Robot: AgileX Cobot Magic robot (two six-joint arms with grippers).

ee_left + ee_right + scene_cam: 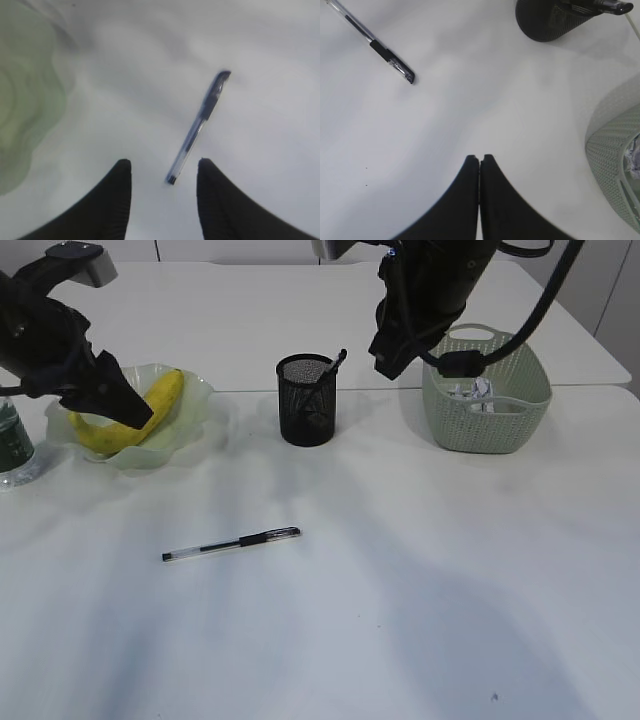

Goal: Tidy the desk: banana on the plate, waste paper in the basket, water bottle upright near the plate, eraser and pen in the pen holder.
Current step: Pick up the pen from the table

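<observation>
With the banana (140,412) on the plate (205,400), the pen (232,542) lying loose on the desk (400,620) looks next: the left gripper (162,172) (jaws parted, empty) needs to descend astride it, then carry it to the pen holder (307,400).

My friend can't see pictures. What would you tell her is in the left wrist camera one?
A clear plastic pen with a dark grip lies slanted on the plain white desk, just beyond the open left tool with its two black fingers apart. The wavy rim of a pale green glass plate shows at left.
</observation>
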